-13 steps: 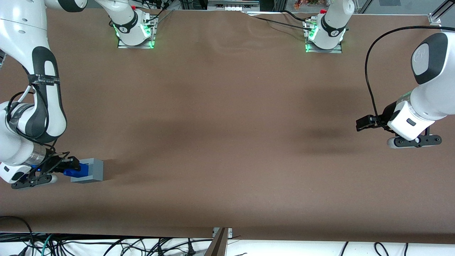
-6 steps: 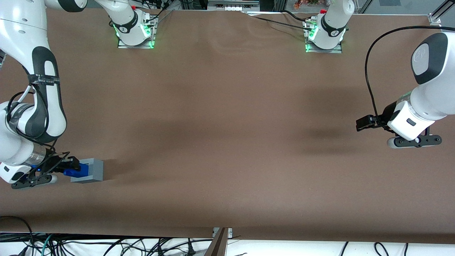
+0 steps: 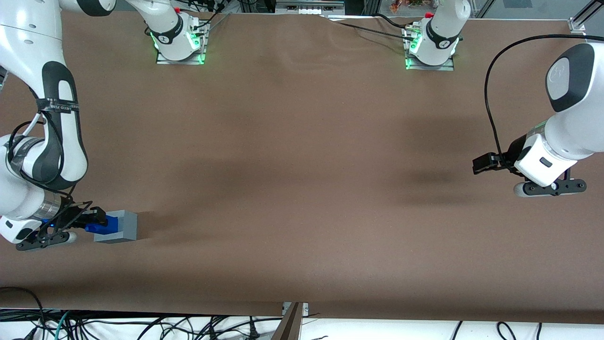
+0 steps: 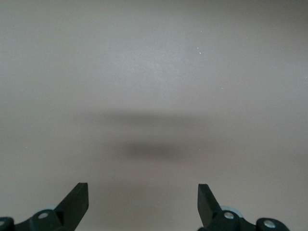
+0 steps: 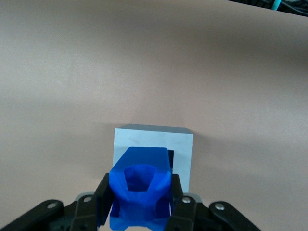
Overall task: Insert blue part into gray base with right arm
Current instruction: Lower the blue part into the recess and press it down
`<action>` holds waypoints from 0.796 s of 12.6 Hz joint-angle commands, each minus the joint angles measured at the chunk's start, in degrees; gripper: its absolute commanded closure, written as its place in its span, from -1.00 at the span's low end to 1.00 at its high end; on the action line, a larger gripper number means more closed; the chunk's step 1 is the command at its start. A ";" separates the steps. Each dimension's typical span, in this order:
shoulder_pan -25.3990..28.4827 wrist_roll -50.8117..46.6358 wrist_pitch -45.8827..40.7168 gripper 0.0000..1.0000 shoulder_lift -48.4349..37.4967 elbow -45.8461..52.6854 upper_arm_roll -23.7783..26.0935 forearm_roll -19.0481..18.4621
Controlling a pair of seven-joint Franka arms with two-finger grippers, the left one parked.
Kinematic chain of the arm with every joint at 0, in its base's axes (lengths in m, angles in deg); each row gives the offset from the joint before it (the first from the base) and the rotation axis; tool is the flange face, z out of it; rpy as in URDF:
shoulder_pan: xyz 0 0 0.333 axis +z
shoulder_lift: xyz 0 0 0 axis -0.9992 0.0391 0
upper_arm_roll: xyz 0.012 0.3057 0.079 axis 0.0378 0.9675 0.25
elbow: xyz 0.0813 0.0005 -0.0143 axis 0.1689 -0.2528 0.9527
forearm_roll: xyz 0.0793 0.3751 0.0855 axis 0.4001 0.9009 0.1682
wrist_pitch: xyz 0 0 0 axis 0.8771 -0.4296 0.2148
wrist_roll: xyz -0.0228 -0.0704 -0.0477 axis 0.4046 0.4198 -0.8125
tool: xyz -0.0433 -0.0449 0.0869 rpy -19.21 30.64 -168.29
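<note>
While the arm (image 3: 45, 141) holds low at its own end of the table (image 3: 302, 189), the gripper (image 3: 92, 219) points nearly straight down at the surface, fingers clamped on the blue part (image 3: 101, 226). In the wrist view each finger (image 5: 102, 199) presses a flank of the part (image 5: 140, 187), whose hollow lumpy end faces the camera.

The part's leading end points straight down at the base (image 3: 118, 226), which sits on the table directly below the fingertips. The part's nose reaches the base's open face; in the wrist view it covers most of the base's (image 5: 154, 144) square recess, with a dark sliver of the opening showing alongside. How deep it sits cannot be told.

Against the frame one second back: the blue length showing between fingertips and base is slightly shorter, and the gripper has crept a touch toward the base. Base position unchanged. Grip unchanged.
</note>
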 commanded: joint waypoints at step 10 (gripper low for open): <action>-1.26 2.19 -1.04 0.16 2.99 2.62 -0.36 0.25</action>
